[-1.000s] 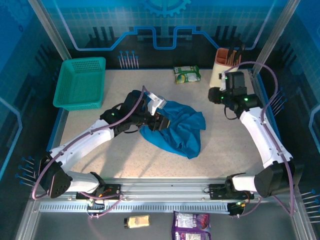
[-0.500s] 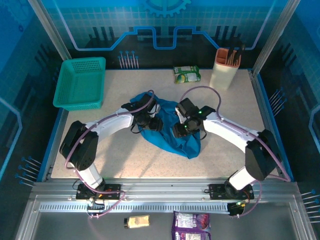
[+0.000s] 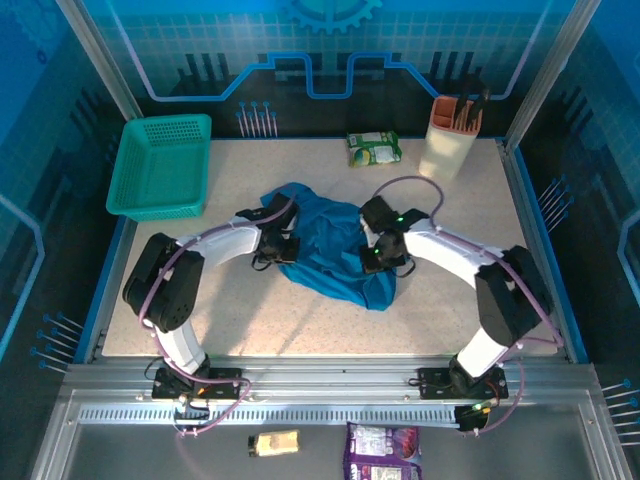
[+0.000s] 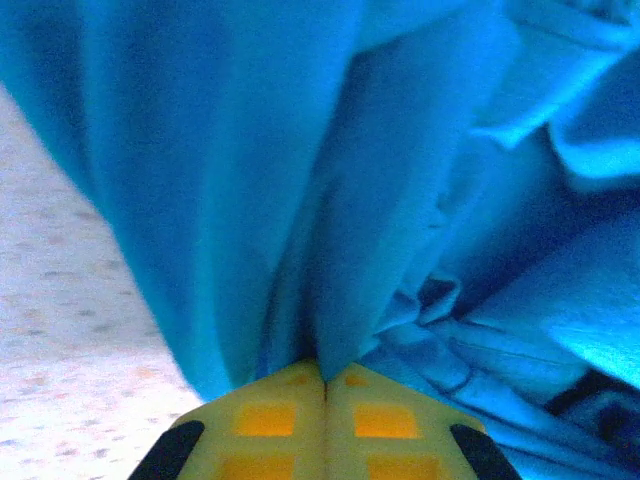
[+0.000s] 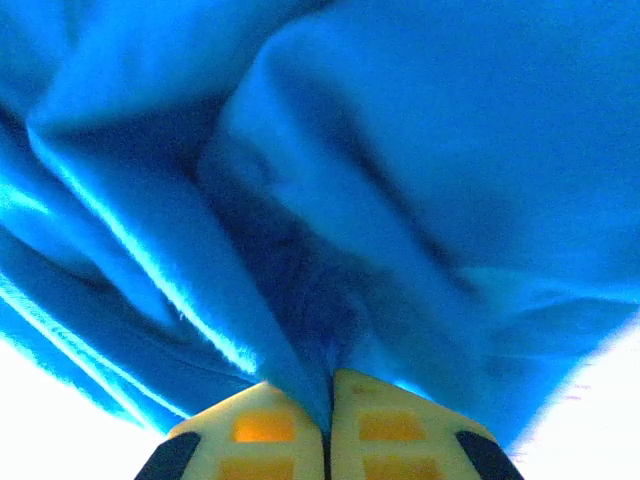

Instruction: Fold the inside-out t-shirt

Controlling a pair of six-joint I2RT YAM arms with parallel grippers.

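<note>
At the far left of the pale, speckled bench [image 3: 300,320] sits a teal plastic mesh basket [image 3: 160,165], squarish and open-topped. Right of it, about mid-bench, the inside-out t-shirt [image 3: 335,245] lies in a crumpled heap of soft, plain medium-blue cloth, deeply creased. The left pincer [image 3: 290,250] is down at the heap's left edge and the right pincer [image 3: 375,260] at its right edge, both against the cloth.

The top view hides the jaws, but the wrist views show them. From the left wrist, the yellow pads [image 4: 270,420] meet flat, with a pleat of cloth rising out of the seam between them, so this pincer is closed on the t-shirt. Speckled bench shows at the left. From the right wrist, the pads [image 5: 265,425] likewise press together on a fold of the shirt, whose thick, rounded folds rise above them.

Far behind the shirt lies a crinkled green snack packet [image 3: 374,148]. To its right stands a tall beige holder [image 3: 448,145] with dark sticks upright in it.
</note>
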